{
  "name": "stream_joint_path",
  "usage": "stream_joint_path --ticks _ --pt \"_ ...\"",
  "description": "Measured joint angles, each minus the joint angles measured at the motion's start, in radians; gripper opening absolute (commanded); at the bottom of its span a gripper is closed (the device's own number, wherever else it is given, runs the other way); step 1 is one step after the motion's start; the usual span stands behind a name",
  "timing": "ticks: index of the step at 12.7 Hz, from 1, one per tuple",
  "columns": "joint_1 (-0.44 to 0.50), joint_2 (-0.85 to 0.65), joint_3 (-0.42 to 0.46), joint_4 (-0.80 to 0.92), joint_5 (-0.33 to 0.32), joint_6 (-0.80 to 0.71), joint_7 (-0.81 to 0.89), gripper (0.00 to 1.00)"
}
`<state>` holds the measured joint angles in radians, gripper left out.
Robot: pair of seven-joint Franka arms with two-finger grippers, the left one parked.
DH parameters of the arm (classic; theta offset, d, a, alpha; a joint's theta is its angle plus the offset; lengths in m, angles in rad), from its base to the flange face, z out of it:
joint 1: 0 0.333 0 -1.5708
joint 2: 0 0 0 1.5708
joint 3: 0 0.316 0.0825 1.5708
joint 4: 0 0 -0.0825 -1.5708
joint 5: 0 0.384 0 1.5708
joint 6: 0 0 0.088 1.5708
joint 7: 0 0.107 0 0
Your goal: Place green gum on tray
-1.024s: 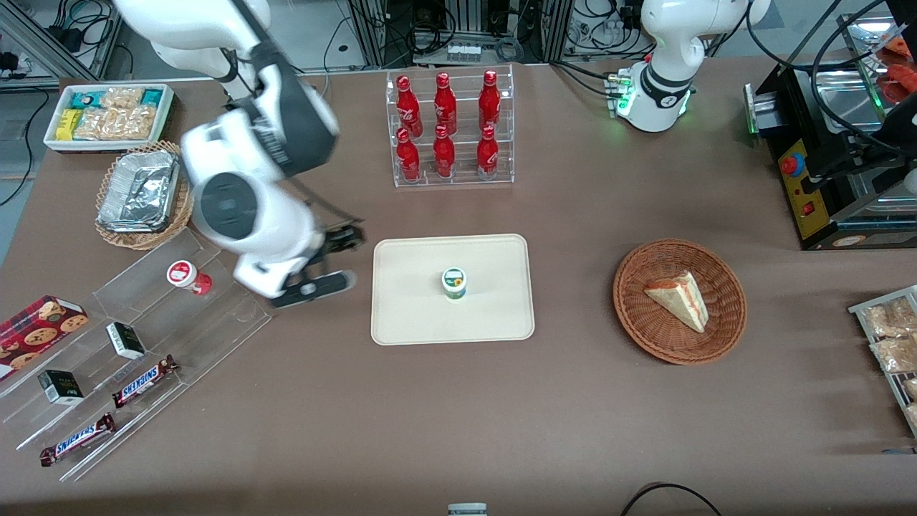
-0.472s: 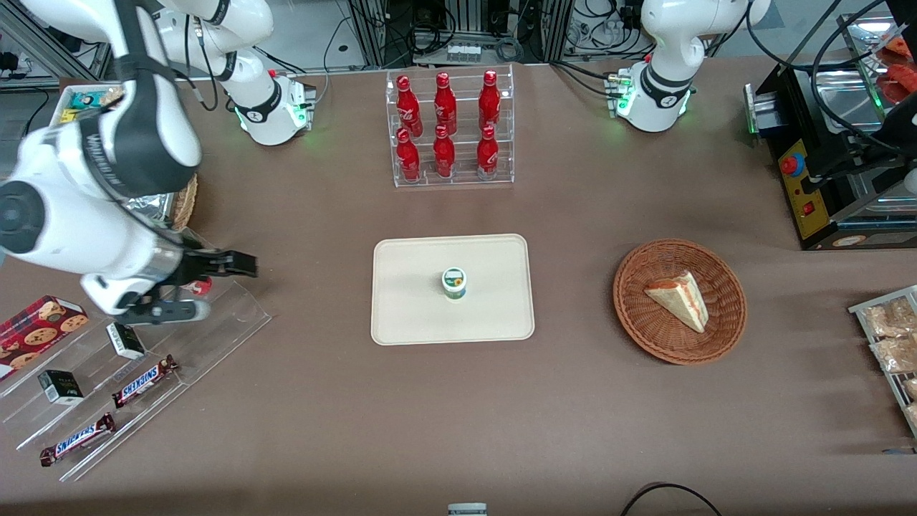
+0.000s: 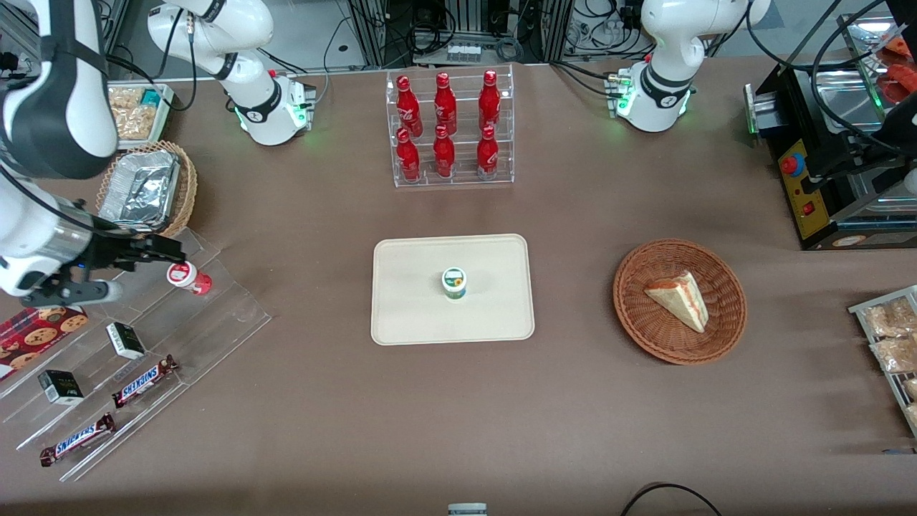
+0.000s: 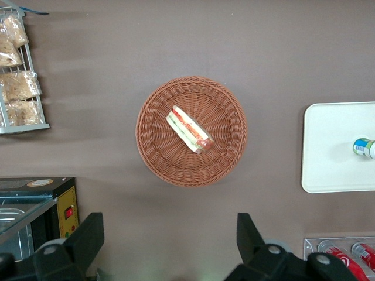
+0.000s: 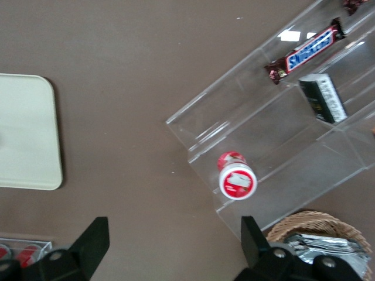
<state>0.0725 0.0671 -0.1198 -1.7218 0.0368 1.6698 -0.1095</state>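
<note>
**Mia:** Brown tabletop [image 3: 301,401] was busy. Where was the green gum [image 3: 454,282]?

**Ben:** Standing upright in the middle of the tray [image 3: 408,315]. The hand [image 3: 136,269] was open and empty, far off above the clear rack [image 3: 215,322].

**Mia:** What could have gone wrong?

**Ben:** It hung near the red gum [image 3: 185,276]. A dip could have knocked that over.

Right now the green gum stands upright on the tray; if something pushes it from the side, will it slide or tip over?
The green gum looks small, rigid, probably light. It stands on a narrow round base near the middle of the tray, so a high push may tip it and let it roll; a low push likely slides it. The open hand is away, near the red canister.
</note>
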Motion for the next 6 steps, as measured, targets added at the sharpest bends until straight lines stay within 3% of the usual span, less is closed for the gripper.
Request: stream_joint_path --ticks 6 --pt "-0.021 -0.084 0.001 -0.010 -0.024 -0.148 -0.011 1.00"
